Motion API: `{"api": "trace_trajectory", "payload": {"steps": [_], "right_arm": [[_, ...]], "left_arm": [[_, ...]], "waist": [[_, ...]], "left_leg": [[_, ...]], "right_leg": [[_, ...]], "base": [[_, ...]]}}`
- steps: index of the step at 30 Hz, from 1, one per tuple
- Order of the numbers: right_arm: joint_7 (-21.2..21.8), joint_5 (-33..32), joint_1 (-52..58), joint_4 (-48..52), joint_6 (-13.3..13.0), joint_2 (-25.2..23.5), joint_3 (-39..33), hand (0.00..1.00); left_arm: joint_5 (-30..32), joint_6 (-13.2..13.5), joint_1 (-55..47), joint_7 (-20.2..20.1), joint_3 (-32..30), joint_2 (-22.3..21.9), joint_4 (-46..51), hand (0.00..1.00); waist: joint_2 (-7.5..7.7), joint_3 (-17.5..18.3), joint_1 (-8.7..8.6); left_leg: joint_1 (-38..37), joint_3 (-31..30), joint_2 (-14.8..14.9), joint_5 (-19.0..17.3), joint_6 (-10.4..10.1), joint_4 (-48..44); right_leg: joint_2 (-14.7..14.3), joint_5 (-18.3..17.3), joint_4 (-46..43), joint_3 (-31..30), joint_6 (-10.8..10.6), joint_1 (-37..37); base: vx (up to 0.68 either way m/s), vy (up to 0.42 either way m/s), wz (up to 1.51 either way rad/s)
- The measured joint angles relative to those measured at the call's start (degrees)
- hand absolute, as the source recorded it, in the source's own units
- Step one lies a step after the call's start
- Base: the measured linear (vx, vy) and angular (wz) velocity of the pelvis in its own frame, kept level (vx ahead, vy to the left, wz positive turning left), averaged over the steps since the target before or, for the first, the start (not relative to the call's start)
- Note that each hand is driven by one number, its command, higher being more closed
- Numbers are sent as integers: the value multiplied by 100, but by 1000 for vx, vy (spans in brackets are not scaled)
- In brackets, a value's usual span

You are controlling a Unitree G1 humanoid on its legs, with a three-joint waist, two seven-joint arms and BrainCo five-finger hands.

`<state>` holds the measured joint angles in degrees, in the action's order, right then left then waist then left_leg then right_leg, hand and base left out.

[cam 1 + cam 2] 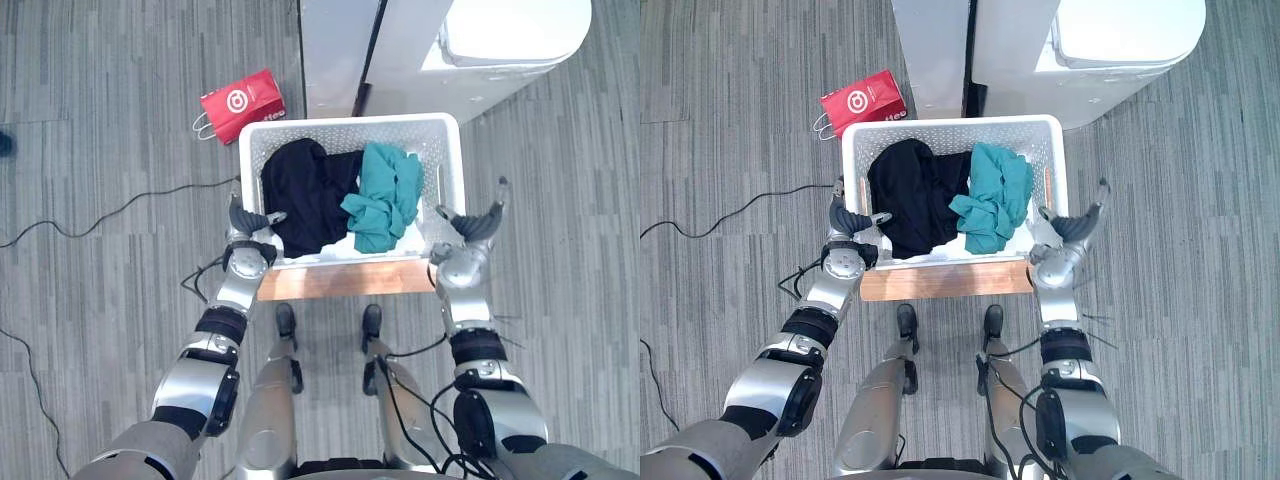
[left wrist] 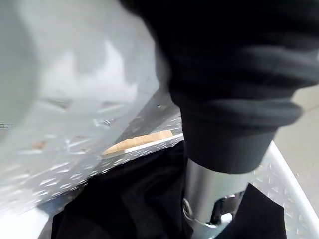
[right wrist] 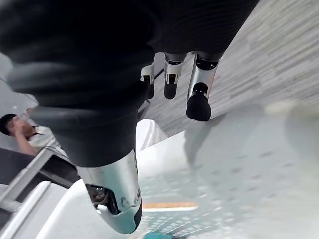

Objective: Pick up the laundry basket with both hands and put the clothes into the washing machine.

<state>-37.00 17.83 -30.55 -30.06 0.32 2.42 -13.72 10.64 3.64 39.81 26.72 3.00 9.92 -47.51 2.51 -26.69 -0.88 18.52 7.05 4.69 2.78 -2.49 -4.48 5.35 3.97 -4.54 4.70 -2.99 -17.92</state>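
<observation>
Left eye view shows me the basket (image 1: 350,128) sitting on the bench (image 1: 340,281), flanked by both robot hands at its near corners.

The left robot hand (image 1: 248,222) is at the basket's near left corner. Its thumb (image 2: 202,189) reaches over the rim and lies above the black cloth (image 1: 305,190). The fingers stand up along the outside of the wall. It looks spread astride the rim rather than clamped, though I cannot tell whether the fingers press on the wall.

The right robot hand (image 1: 468,230) is just beside the near right corner. In the right wrist view its fingers (image 3: 199,94) are straight and spread out over the floor (image 1: 100,150), away from the basket. Its thumb (image 3: 117,194) points toward the rim, and nothing is pinched.

Between the two hands, inside the basket, the black cloth is heaped on the left hand's side. The teal cloth (image 1: 385,200) is bunched on the right hand's side, and the two overlap in the middle.

Ahead of the right robot hand, past the basket's far wall, stands the washer (image 1: 500,50), with a white cabinet (image 1: 335,50) next to it. Ahead of the left robot hand a red bag (image 1: 242,104) lies on the floor just beside the basket's far left corner. The right wrist view also catches a person (image 3: 20,130) well off to the side.
</observation>
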Motion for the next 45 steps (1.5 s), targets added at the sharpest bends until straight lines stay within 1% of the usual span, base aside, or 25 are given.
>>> {"api": "trace_trajectory", "payload": {"steps": [3,7,9,10,12,14,19,22,26,29,31,33,35,36,37,39,41,42,44,45], "right_arm": [[-30,28,369,3,12,-26,3,0],[-15,23,456,-9,14,-39,-7,0],[57,-16,434,-154,20,-55,-135,0],[119,-164,316,-397,42,-48,-263,100],[248,-401,160,-704,92,-17,-378,100],[513,-600,-39,-1026,103,107,-373,100],[954,-710,-293,-1435,77,274,-322,100],[1029,-829,-394,-1571,18,324,-187,100],[1095,-871,-367,-1506,29,374,-93,100],[1112,-867,121,-869,149,353,84,100],[1151,-854,565,-422,240,262,174,100],[1155,-820,1075,55,265,126,296,100],[1177,-794,1788,916,264,4,461,100],[1180,-791,1935,1113,263,-5,507,100],[1216,-755,2264,1610,257,-22,585,100],[1261,-683,2621,2031,225,-33,677,100],[1407,-643,3228,2665,212,-86,776,100],[1444,-642,3377,2819,196,-86,793,100],[1607,-644,3900,3279,-18,-94,802,100],[1627,-650,3994,3391,-39,-95,804,100]], "left_arm": [[87,7,-181,47,108,-33,99,0],[131,14,-286,118,130,-69,159,0],[139,13,-280,118,169,-72,156,0],[146,26,-277,111,200,-72,146,100],[148,44,-275,101,220,-73,134,100],[142,72,-269,92,242,-78,97,100],[128,70,-252,84,248,-66,70,100],[49,74,-254,74,245,-9,20,100],[-108,62,-276,21,259,-4,83,100],[-214,41,-612,-76,387,51,525,100],[-352,-20,-952,-167,406,45,829,100],[-422,-106,-1438,-182,428,26,1217,100],[-473,-111,-2163,-181,437,17,2042,100],[-481,-111,-2311,-180,436,17,2221,100],[-503,-110,-2646,-181,434,17,2625,100],[-541,-110,-3032,-185,437,-1,2956,100],[-577,-110,-3680,-292,431,-59,3461,100],[-587,-109,-3861,-309,433,-82,3620,100],[-611,-95,-4418,-360,422,-197,4168,100],[-625,-92,-4528,-388,422,-221,4275,100]], "waist": [[0,0,-18],[0,0,-63],[0,0,-66],[0,0,-66],[0,0,-70],[0,0,-71],[0,0,-95],[0,0,-117],[0,0,-118],[0,0,-115],[0,0,-117],[1,3,-130],[0,7,-130],[0,13,-129],[2,61,-123],[-3,304,-130],[-16,681,-130],[-23,786,-134],[-31,1111,-125],[-31,1176,-126]], "left_leg": [[-69,-48,-3,56,-10,107],[-162,-87,3,192,-55,363],[-193,-107,3,253,-34,443],[-198,-112,-1,264,-39,461],[-198,-116,-4,265,-39,461],[-195,-133,-6,268,-43,461],[-183,-162,-7,282,-51,461],[-181,-173,-7,285,-55,466],[-181,-187,-8,286,-55,470],[-208,-212,-6,287,-56,472],[-322,-224,-3,286,-57,510],[-564,-223,1,284,-60,624],[-831,-219,6,271,-75,733],[-894,-220,9,271,-75,770],[-1017,-226,12,267,-80,816],[-1048,-227,19,253,-101,854],[-1220,-231,31,202,-161,889],[-1273,-231,33,202,-162,938],[-1436,-234,43,156,-188,982],[-1460,-235,43,143,-181,981]], "right_leg": [[-8,-60,0,-1,-17,48],[-29,-93,-4,8,-56,45],[-33,-95,-17,18,-58,43],[-31,-95,-20,18,-59,42],[-29,-95,-22,17,-59,43],[-28,-96,-29,15,-61,43],[-28,-100,-40,18,-66,40],[-28,-108,-47,22,-75,39],[-27,-124,-54,34,-72,39],[-28,-156,-55,62,-43,82],[-32,-189,-52,74,-9,191],[-40,-258,-51,72,-24,391],[-46,-386,-103,74,-26,590],[-48,-436,-142,74,-42,622],[-50,-517,-217,78,-33,696],[-57,-576,-232,78,-66,705],[-63,-643,-213,124,-47,885],[-66,-666,-212,142,-31,921],[-77,-697,-136,156,-39,1109],[-79,-696,-110,159,-39,1148]], "base": [[8,-5,8],[-15,-19,7],[5,-7,5],[0,0,0],[0,0,0],[31,7,3],[0,0,0],[0,0,0],[28,2,1],[74,-2,5],[113,-3,6],[87,-3,4],[70,-8,3],[33,-12,4],[25,-12,4],[52,-13,3],[128,-18,7],[147,-19,10],[116,-10,5],[73,1,0]]}}
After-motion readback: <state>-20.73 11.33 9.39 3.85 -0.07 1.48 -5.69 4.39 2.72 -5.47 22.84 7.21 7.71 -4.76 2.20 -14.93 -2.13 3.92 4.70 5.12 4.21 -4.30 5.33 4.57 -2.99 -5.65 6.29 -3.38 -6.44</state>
